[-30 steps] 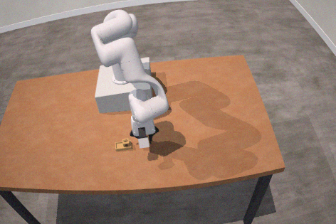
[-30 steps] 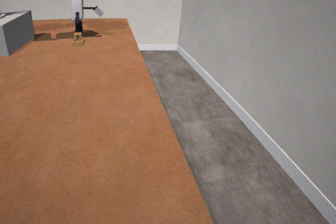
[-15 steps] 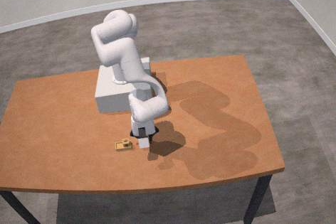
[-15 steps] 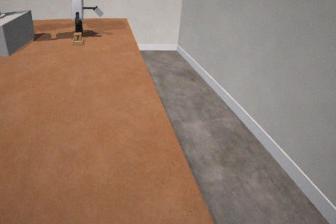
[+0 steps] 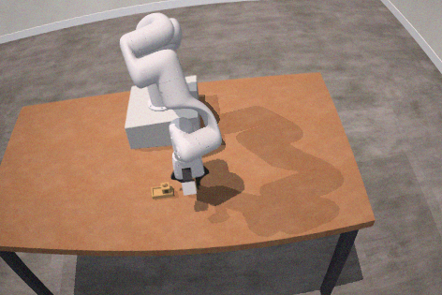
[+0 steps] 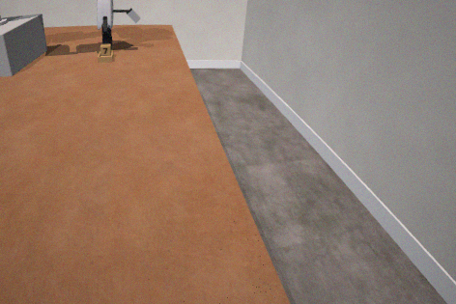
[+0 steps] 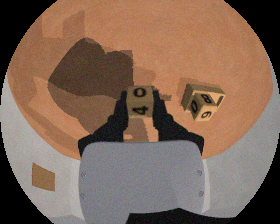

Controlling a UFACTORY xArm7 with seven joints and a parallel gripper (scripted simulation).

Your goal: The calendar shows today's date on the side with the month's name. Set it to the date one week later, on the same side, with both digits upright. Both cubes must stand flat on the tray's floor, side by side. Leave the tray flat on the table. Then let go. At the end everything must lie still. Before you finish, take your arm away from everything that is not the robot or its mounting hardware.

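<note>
My gripper (image 7: 140,98) is shut on a tan number cube (image 7: 139,102); its top face shows 4 and the face towards the camera shows 0. I hold it a little above the table, right of the small tan calendar tray (image 5: 160,192). The second cube (image 7: 203,101) stands in the tray, with 0, 8 and a 6 or 9 visible in the wrist view. In the exterior view this cube (image 6: 105,50) shows a 7 on its near face, and the gripper (image 6: 105,36) hangs just behind it. The held cube is hidden in the top and exterior views.
The arm's grey base block (image 5: 156,116) stands at the back of the table, behind the tray. The table's front edge (image 5: 187,250) lies well in front of the tray. The arm casts a broad shadow (image 5: 281,175) to the right.
</note>
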